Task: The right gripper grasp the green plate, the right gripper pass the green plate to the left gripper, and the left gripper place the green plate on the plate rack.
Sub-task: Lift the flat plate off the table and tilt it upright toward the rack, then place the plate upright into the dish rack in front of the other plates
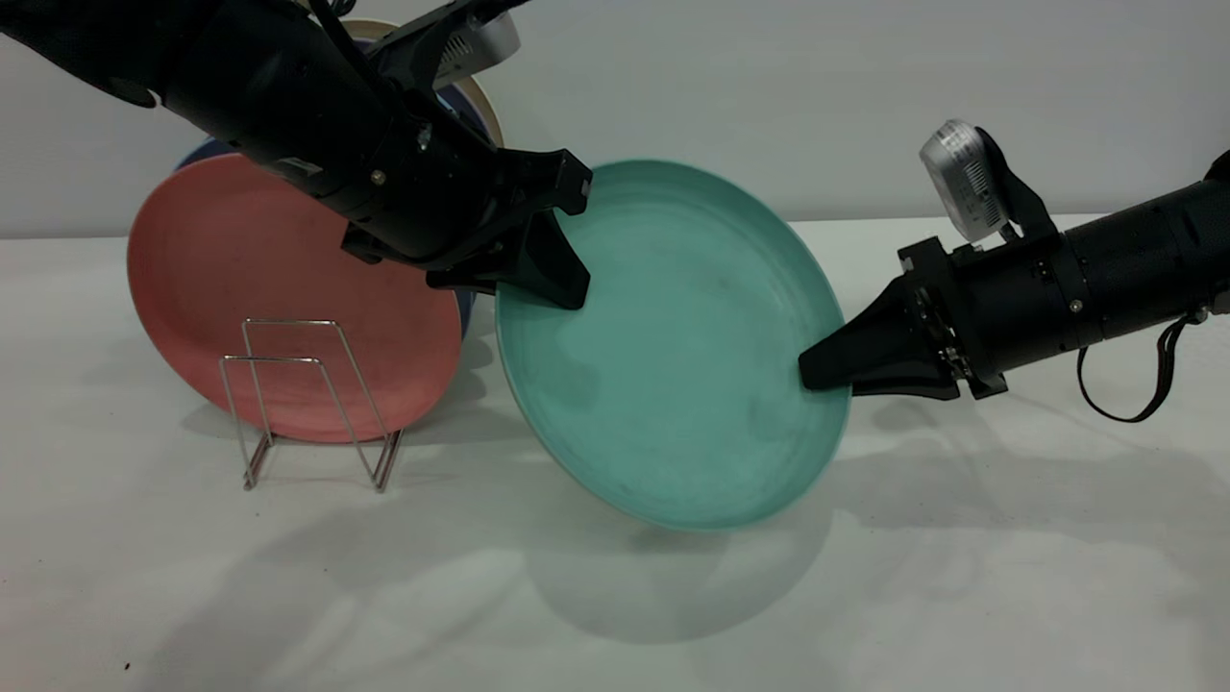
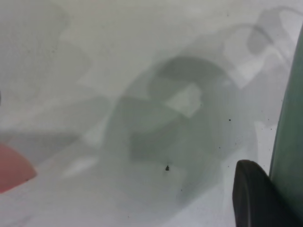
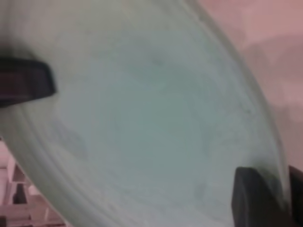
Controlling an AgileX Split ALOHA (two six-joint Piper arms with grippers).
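Fingers on the left gripper (image 1: 553, 259) are straddling the upper-left rim of the green plate (image 1: 673, 346), one in front and one behind, but I can't tell if they're actually biting down yet. The plate is hanging tilted above the table (image 1: 615, 596), with only its shadow underneath.

Looks like mid-handover to me. The way to do it well: the left side should be clamping firmly on the rim before the other side lets go, otherwise the plate is swinging or dropping.

Going from the left: the plate rack (image 1: 312, 404) is sitting on the table with a pink plate (image 1: 279, 288) standing just behind its wire loops. A dark blue plate (image 1: 207, 151) is peeking out behind that, plus a pale rim higher up that I can't really make out. So the slots are looking crowded, and the left arm is hanging right over them. Swinging the green one in is probably going to need care not to knock the pink one.

Over on the right, the right gripper (image 1: 817, 370) is pinching the plate's right edge with its fingers pressed onto the rim.
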